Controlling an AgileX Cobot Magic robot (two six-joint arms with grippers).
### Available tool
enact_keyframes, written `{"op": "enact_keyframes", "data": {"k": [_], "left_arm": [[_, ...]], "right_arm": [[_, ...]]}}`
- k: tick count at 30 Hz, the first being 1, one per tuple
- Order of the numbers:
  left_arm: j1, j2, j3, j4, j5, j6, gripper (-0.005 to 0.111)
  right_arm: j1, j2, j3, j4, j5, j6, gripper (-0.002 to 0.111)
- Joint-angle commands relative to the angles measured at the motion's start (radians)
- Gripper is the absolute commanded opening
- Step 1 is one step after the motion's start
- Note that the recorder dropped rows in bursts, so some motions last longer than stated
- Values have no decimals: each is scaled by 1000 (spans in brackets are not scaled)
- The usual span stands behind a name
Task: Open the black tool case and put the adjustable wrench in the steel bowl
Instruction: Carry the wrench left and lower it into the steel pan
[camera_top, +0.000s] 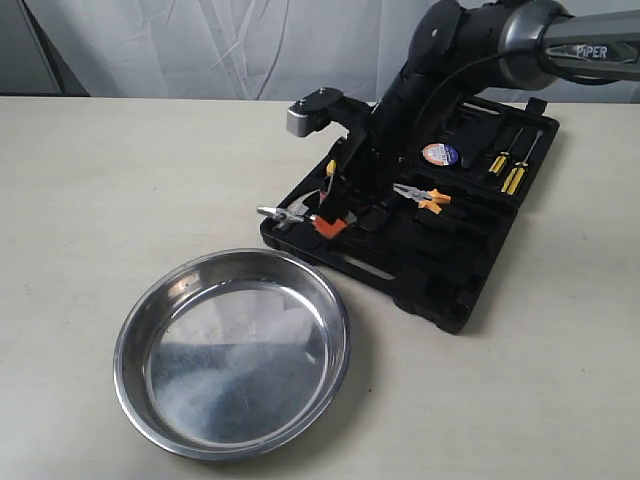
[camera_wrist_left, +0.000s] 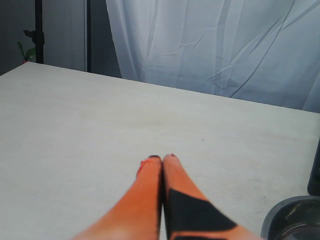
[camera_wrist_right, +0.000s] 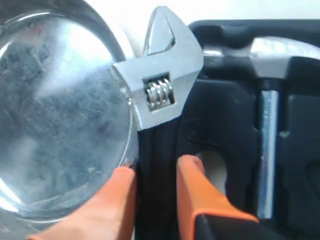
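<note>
Plainly, the wrench (camera_wrist_right: 160, 85) could have twisted loose. The right gripper (camera_wrist_right: 156, 167) was clamped on its black handle just behind the heavy silver head, but the head might have drooped and turned between the orange fingers (camera_wrist_right: 192, 182) during the carry. It might also have snagged the hammer (camera_wrist_right: 267, 120) lying beside it, or struck the bowl's rolled rim and dropped short onto the table (camera_top: 90, 180). The wrench looked small, with a shiny head, a ridged adjusting screw and an open mouth, and it pointed out over the case's edge toward the bowl. The case (camera_top: 440, 270) lay open toward the table's far right corner. The bowl (camera_top: 240, 370) sat empty just beside it, nearer the front edge. The left gripper (camera_wrist_left: 162, 159), fingers together and holding nothing, hung over bare table near the bowl.
</note>
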Motion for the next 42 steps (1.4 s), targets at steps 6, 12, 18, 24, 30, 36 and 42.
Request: {"op": "enact_keyframes", "data": {"k": [6, 12, 18, 24, 30, 36, 42], "left_arm": [[-6, 4, -2, 4, -8, -4, 0], [-6, 4, -2, 4, -8, -4, 0], [-6, 4, -2, 4, -8, -4, 0], [-6, 4, -2, 4, -8, -4, 0], [-6, 4, -2, 4, -8, -4, 0], [-6, 4, -2, 4, -8, -4, 0], [-6, 4, -2, 4, -8, -4, 0]], "right_arm": [[123, -15, -6, 26, 52, -25, -1], [216, -15, -4, 30, 73, -32, -1], [266, -7, -4, 37, 32, -38, -1], [266, 60, -4, 49, 29, -38, -1], [266, 73, -4, 49, 27, -38, -1], [266, 73, -4, 49, -2, -38, -1], [266, 73, -4, 49, -10, -38, -1]]}}
